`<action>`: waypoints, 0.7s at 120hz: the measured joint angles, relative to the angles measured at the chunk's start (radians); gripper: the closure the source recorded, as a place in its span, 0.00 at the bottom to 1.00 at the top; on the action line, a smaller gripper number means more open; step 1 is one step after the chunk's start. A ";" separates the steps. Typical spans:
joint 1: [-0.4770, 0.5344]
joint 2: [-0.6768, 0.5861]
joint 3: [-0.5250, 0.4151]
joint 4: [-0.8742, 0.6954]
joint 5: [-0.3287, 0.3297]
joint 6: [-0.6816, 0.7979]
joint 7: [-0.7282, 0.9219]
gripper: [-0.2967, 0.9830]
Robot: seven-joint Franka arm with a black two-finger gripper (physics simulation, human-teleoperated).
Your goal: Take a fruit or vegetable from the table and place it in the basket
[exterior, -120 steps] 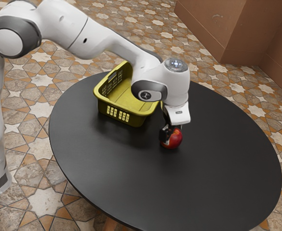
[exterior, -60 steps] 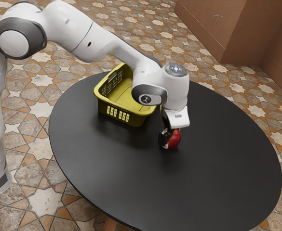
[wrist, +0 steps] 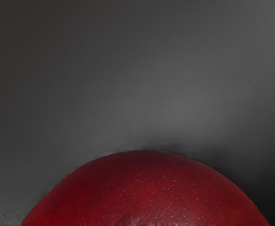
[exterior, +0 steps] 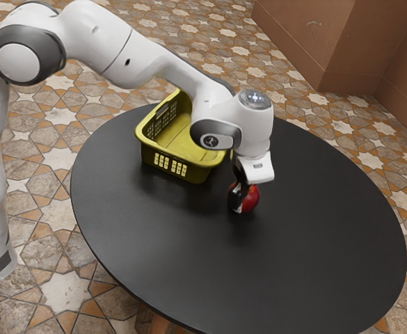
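The pincer (exterior: pixel 242 200) points down at the red fruit (exterior: pixel 250 197), its dark side overlapping the fruit at about 9 o'clock in the exterior view. Whether it stands apart or is clamped on the fruit, one cannot tell. The fruit is low over the table (exterior: pixel 210 264), with the basket (exterior: pixel 177 154) near, at about 10 o'clock from the pincer.

The grip should take the fruit's widest part evenly, lest it roll — then a straight lift, high enough to pass over the basket's wall.

The fruit hides the pincer's other side; contact with the table is unclear. The arm (exterior: pixel 182 75) covers part of the basket, and the wrist view cuts the fruit off.
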 joint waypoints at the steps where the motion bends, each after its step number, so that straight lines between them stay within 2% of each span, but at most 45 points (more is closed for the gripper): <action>1: 0.000 -0.001 0.000 0.000 0.000 -0.001 -0.001 0.38; 50: 0.001 -0.142 0.007 0.086 -0.013 -0.145 -0.036 0.37; 69: -0.032 -0.203 0.074 0.100 -0.058 -0.235 -0.045 0.38; 84: 0.017 -0.224 0.138 0.129 -0.074 -0.312 -0.054 0.37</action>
